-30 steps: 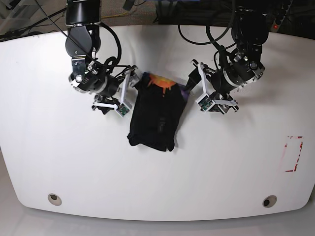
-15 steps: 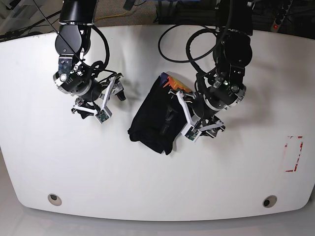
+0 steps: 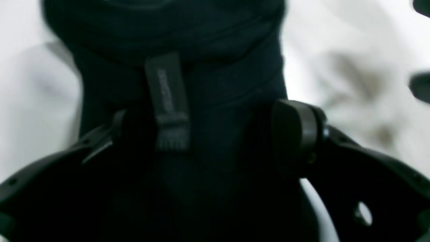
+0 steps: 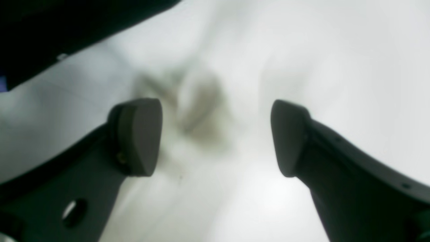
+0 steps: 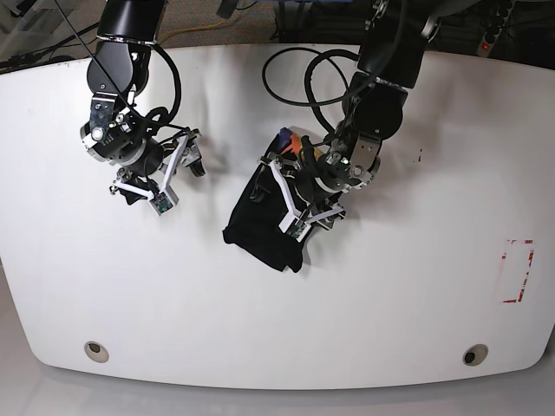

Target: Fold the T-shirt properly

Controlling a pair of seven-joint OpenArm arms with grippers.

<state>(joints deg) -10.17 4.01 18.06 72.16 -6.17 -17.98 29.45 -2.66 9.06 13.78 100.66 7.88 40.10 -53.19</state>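
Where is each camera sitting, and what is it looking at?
Base: high above the white table, looking down; both arms show, the left tool over the black T-shirt, the right tool off to the side.
Left wrist: on the left arm, looking along its tool at T-shirt cloth lying between the fingers.
Right wrist: on the right arm, looking past its open tool at bare table.
Shared: all three show the T-shirt and the table.

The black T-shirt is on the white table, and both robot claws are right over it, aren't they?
Only one is. The base view shows the left gripper over the black T-shirt on the white table. The right gripper is off to the side, open over bare table.
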